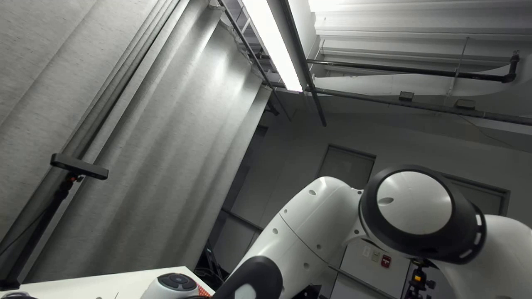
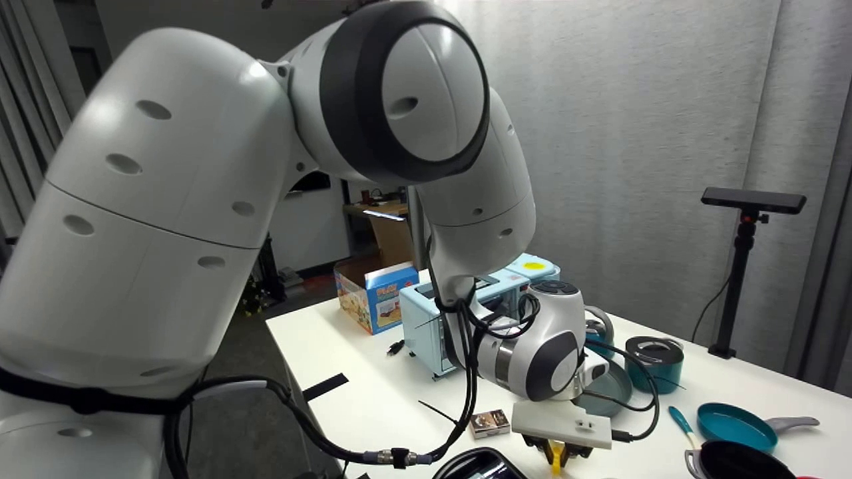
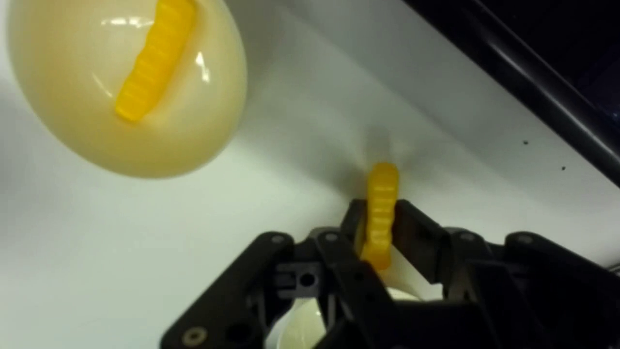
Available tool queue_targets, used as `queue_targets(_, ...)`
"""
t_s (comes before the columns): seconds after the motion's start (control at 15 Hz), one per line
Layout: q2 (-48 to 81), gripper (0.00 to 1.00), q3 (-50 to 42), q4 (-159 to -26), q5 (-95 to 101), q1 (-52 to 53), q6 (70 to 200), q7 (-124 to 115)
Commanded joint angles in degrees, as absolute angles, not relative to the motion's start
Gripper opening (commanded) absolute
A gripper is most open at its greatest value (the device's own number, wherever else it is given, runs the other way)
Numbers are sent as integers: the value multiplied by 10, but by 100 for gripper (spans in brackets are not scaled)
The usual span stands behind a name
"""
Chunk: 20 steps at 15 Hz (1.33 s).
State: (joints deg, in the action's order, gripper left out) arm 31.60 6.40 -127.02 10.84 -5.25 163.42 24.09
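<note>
Arm (image 2: 432, 93) arched high, angled down over a white table (image 2: 373, 392), gripper (image 3: 380, 218) pinching a ridged yellow stick (image 3: 382, 198)

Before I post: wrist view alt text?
Black gripper holding a ridged yellow strip over a white table. Upper left, a cream bowl contains another yellow strip; a glossy black edge crosses upper right, a partly hidden pale object shows at bottom.

I am seeing black on my gripper (image 3: 380, 215) and yellow on the stick (image 3: 382, 191) it is holding. The bowl (image 3: 189, 135) under another yellow stick (image 3: 156, 63) is looking creamy. The grey-handled pan (image 2: 735, 427) is showing teal, and the blue box (image 2: 391, 297) is showing bright pictures.
</note>
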Motion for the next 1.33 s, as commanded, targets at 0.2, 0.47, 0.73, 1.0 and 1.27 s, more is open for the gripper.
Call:
queue_targets(0.2, 236, 5, 33, -1321, 117, -48, 1640, 223)
queue_targets(0.47, 200, 5, 26, -1343, 113, -54, 1650, 225)
queue_targets(0.73, 174, 5, 10, -1362, 113, -63, 1673, 226)
queue_targets(1.0, 163, 5, -4, -1380, 105, -82, 1695, 229)
queue_targets(1.27, 177, 5, -4, -1382, 99, -102, 1691, 236)
